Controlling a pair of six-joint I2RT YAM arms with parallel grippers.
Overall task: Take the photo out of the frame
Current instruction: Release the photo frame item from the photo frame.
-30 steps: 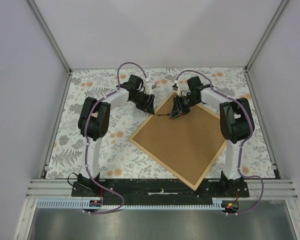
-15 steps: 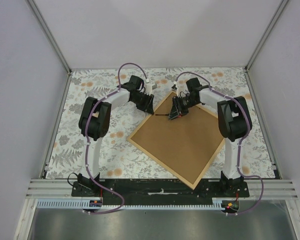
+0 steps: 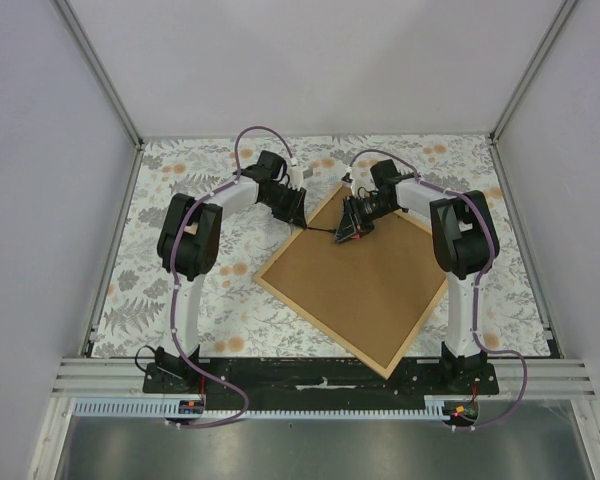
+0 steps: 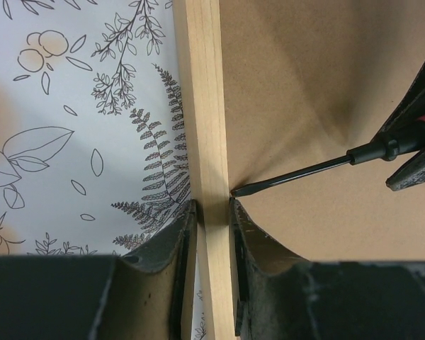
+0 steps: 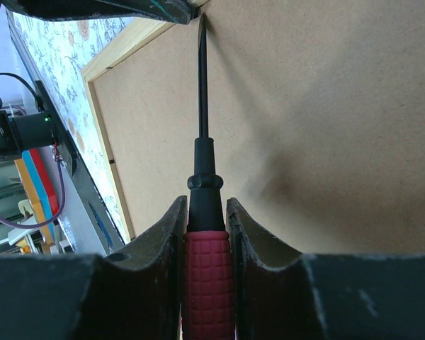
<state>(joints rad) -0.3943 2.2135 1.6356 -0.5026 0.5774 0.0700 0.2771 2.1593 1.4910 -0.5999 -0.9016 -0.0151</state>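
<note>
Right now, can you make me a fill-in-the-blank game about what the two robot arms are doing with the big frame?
The right gripper holds a screwdriver with a ____ handle.
The left gripper is shut on the light wooden edge of the frame, whose brown back faces ____.
The screwdriver's tip sits right beside the ____ gripper.
Missing words: red; up; left.

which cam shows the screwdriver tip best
The left wrist view: the screwdriver tip sits sharp and close at the seam between the frame's wooden strip and brown back board. The right wrist view shows the shaft well, but the tip is far off at the top edge. The top external view shows only a thin dark line.
</note>
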